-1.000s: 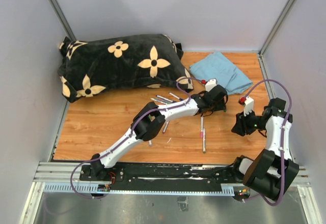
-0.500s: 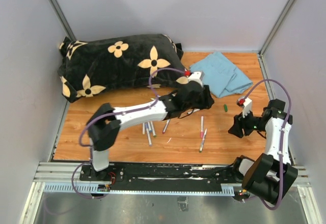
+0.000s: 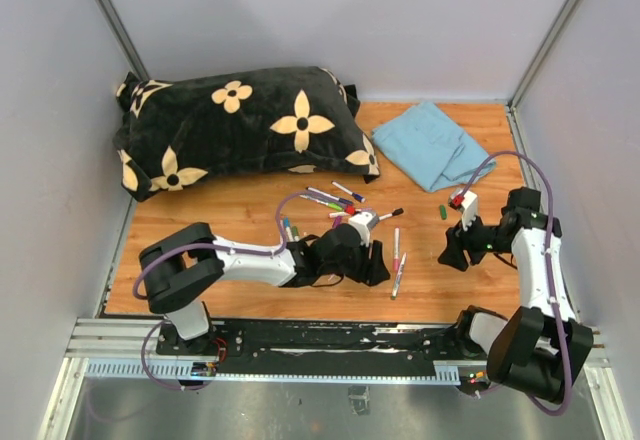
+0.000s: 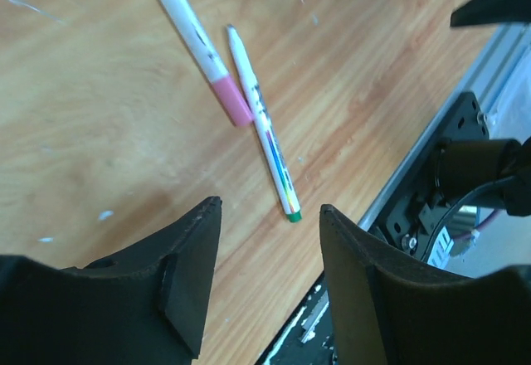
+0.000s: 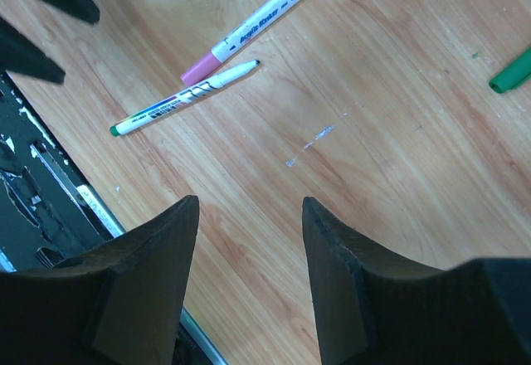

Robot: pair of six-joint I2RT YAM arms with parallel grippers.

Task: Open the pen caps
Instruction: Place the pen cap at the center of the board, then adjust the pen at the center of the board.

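We saw the wooden counter (image 3: 253, 229) carrying everything, with a black pillow (image 3: 240, 120) patterned in cream flowers along its far left and a folded blue cloth (image 3: 435, 145) at the far right. The left arm (image 3: 250, 258) lay low across the near middle, and the right arm (image 3: 535, 260) bent in from the right edge. The left tool (image 4: 270, 216) stood open just above the wood, with nothing between its fingers. The right tool (image 5: 249, 207) likewise stood open and empty, near the counter. A scatter of pens (image 3: 335, 200) lay beyond the left tool, their coloured caps on as far as we could tell. Between the two tools lay two more pens, touching or nearly so: a pink-capped pen (image 4: 191, 33) with its pink cap (image 4: 232, 104) on, and a bare-tipped pen (image 4: 264, 133) with a green end. A loose green cap (image 3: 442, 212) lay on the wood, apart from the pens, between the right tool and the cloth.
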